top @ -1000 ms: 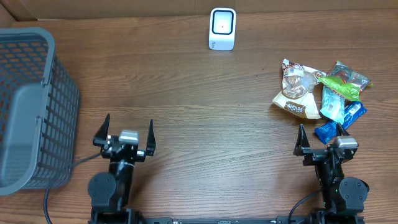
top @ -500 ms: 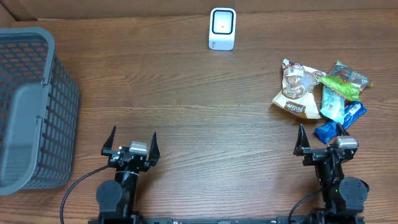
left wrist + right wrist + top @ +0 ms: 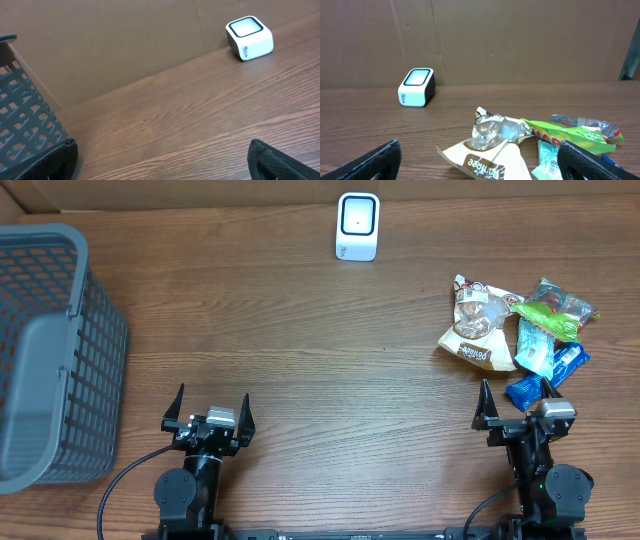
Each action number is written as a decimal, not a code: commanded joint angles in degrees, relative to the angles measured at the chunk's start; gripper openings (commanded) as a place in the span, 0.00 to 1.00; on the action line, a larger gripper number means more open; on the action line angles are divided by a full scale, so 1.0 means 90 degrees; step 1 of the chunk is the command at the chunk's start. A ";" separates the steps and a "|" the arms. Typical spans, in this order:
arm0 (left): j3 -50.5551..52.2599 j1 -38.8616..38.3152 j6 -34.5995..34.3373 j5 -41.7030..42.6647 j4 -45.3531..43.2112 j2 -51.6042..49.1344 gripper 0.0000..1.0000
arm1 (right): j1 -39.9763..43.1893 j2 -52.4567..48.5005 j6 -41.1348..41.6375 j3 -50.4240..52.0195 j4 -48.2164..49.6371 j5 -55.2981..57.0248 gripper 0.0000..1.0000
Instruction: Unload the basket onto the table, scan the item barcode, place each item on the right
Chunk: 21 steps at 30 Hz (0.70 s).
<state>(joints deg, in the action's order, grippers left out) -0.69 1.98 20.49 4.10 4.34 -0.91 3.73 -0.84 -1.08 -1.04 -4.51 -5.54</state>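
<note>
The snack packets (image 3: 515,335) lie in a loose overlapping pile at the right side of the table (image 3: 320,350): a tan pouch (image 3: 478,325) nearest the middle, a green packet (image 3: 552,310) behind it and blue packets (image 3: 545,360) at the near right. From overhead their print is too small to read, and whether a barcode faces up cannot be told. In the right wrist view the tan pouch (image 3: 487,160) is cut off by the lower edge, and the green packet (image 3: 570,134) partly covers what lies beneath it. The right gripper (image 3: 514,402) sits just in front of the pile, jaws spread wide and holding nothing; one fingertip overlaps the nearest blue packet from above, and whether they touch cannot be told. The white scanner (image 3: 358,225) stands at the far edge near the middle, well apart from the pile, its window facing up. The left gripper (image 3: 213,402) rests at the near left, jaws likewise apart and empty, only its dark fingers (image 3: 280,162) showing in the corners of its own view. The grey basket (image 3: 50,350) at the far left is cut off by the frame edge, its inside too dark to make out
</note>
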 commanded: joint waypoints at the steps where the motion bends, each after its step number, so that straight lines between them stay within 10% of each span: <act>1: 0.0044 0.0032 -0.0039 -0.0007 -0.0012 0.0073 1.00 | 0.0017 0.0075 0.0007 0.0066 0.0039 0.0039 1.00; 21: 0.0041 0.0032 -0.0039 -0.0007 -0.0010 0.0073 1.00 | -0.0199 0.0068 0.0007 0.0066 0.0032 0.0039 1.00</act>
<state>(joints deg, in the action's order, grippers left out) -0.69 1.98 20.49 4.10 4.34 -0.91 2.20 -0.84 -1.06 -1.04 -4.51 -5.54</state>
